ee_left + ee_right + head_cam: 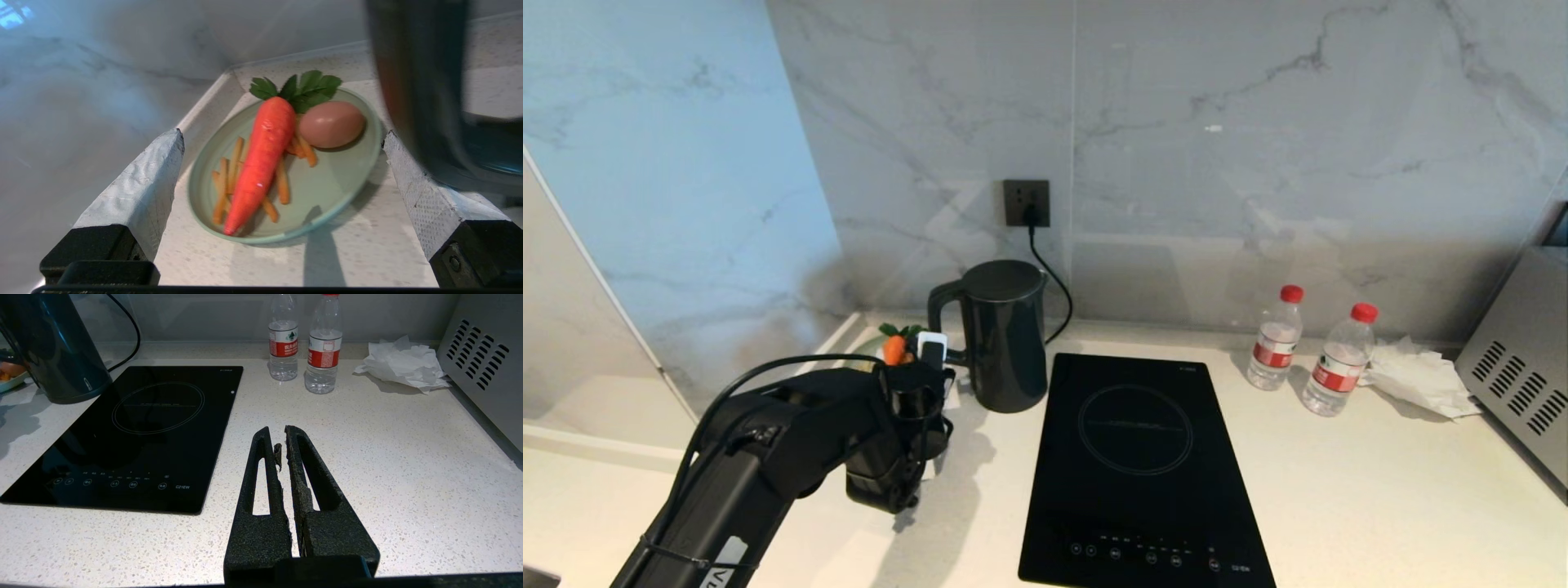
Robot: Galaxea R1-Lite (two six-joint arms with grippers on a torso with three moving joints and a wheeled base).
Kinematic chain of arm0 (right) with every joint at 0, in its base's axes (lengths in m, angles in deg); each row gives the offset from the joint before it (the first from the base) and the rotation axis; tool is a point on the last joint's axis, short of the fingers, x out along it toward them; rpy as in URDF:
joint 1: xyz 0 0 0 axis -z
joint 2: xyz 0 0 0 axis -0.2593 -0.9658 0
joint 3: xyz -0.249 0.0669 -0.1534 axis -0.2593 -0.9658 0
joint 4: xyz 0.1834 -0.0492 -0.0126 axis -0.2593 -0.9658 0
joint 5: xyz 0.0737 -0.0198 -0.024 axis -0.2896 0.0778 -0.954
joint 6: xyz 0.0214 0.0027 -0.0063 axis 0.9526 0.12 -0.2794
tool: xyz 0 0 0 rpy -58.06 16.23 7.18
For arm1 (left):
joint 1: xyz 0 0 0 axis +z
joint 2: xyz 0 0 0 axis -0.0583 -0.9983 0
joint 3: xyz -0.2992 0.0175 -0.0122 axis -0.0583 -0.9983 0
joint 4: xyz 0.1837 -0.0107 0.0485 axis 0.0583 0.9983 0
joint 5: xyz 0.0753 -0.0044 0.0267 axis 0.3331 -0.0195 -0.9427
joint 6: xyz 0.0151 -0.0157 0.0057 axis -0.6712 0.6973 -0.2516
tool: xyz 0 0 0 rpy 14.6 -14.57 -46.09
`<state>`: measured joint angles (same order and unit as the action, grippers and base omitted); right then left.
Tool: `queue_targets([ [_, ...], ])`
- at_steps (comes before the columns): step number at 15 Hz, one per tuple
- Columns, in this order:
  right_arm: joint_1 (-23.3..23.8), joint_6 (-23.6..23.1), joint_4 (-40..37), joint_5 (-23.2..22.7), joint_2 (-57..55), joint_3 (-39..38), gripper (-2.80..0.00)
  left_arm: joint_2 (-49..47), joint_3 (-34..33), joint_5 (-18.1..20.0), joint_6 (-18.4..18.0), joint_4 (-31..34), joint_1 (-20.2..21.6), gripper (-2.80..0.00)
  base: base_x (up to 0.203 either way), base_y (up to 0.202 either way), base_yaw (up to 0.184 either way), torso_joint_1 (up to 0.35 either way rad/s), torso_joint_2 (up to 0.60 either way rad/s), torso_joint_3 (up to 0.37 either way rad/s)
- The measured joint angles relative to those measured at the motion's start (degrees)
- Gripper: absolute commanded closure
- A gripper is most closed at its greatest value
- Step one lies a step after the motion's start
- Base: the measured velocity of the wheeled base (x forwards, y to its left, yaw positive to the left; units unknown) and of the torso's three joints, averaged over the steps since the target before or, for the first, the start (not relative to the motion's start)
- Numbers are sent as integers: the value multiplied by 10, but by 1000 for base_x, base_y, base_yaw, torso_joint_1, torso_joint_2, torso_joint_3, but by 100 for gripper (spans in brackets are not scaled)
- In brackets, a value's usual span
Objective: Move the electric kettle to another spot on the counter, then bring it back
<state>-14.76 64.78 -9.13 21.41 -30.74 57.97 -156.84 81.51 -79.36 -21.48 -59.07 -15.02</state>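
Head view: the tall glossy black electric kettle stands on the off-white speckled stone counter, just left of the flat black glass induction hob. Left gripper hovers beside its loop handle, fingers wide apart. Right gripper hangs over bare worktop, fingers together.
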Motion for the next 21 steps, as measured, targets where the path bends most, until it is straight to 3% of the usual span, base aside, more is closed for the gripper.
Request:
queue_targets([
  [3, 0, 0, 0, 0, 0, 0, 0, 11, -33, 37, -10, 0, 6, -280, 0, 0, 0, 0, 0, 0],
  [6, 0, 0, 0, 0, 0, 0, 0, 12, -43, 37, -34, 0, 10, -280, 0, 0, 0, 0, 0, 0],
  [10, 0, 0, -1, 0, 0, 0, 0, 22, -50, 40, -34, 0, 35, -280, 0, 0, 0, 0, 0, 0],
  [14, 0, 0, 0, 0, 0, 0, 0, 58, -81, 42, -34, 3, 40, -280, 0, 0, 0, 0, 0, 0],
  [21, 0, 0, 0, 0, 0, 0, 0, 68, -73, 42, -32, 9, 47, -280, 0, 0, 0, 0, 0, -20],
])
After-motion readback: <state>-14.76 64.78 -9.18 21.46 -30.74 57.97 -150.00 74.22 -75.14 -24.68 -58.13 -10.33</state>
